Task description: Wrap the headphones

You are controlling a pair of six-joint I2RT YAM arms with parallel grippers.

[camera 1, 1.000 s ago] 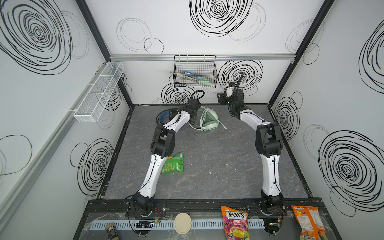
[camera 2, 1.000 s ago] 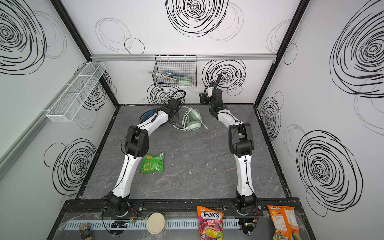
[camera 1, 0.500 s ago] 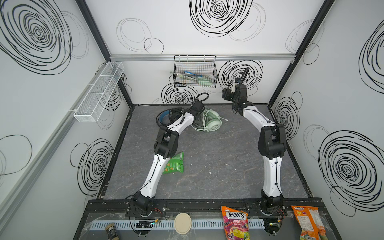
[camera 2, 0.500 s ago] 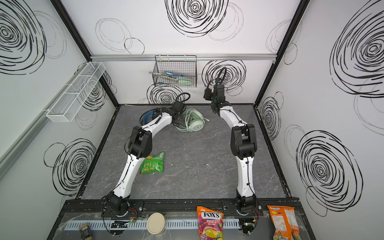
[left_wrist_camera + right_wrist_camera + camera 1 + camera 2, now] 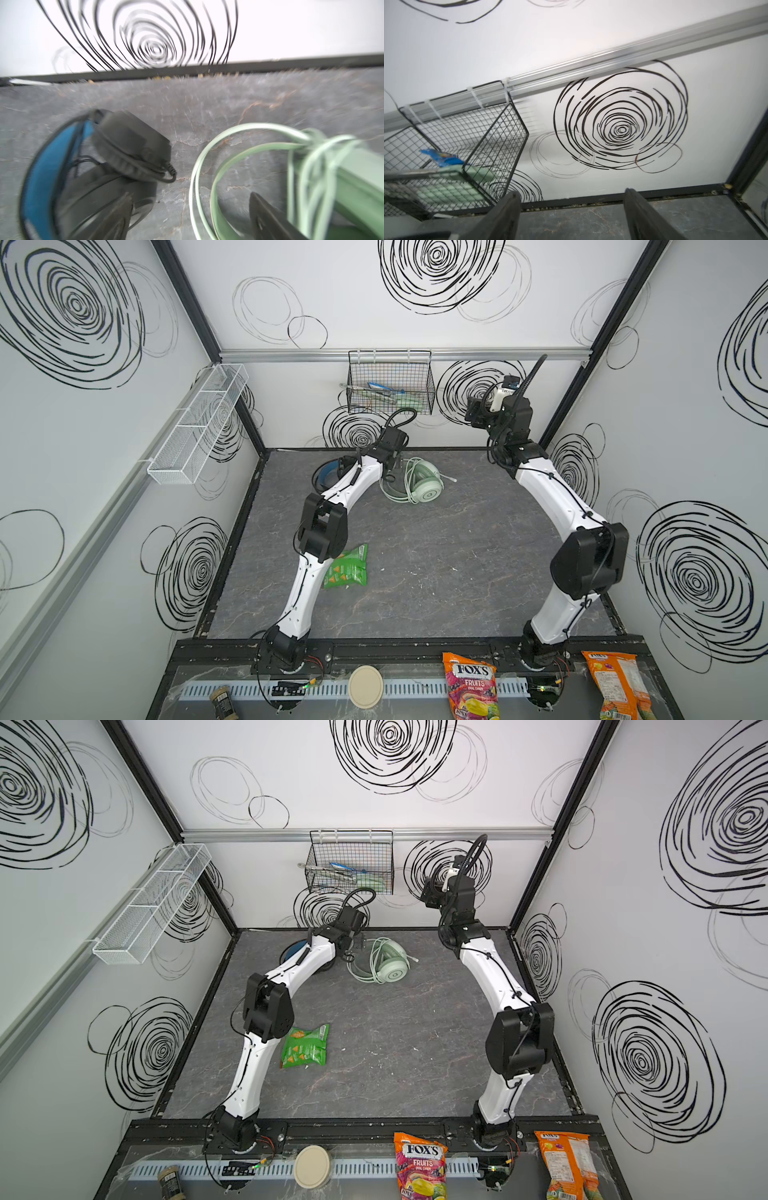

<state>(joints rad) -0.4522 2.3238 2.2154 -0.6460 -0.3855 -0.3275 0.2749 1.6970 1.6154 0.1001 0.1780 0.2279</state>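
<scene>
**Grey marbled tabletop (image 5: 457,572), both jaws wide**

Black headset (image 5: 128,149) and mint green headset (image 5: 424,487) lie near the back wall. My left gripper (image 5: 191,218) hangs spread and empty over them; my right gripper (image 5: 571,218), also spread, is raised clear.

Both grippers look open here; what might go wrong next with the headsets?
1. Loose mint cable loops lie by the open left gripper; a finger may snag one and undo the wrap.
2. The plug sticks out untucked from the mint headset, so the coil may loosen.
3. The right gripper hangs near the basket and might clip it.
</scene>
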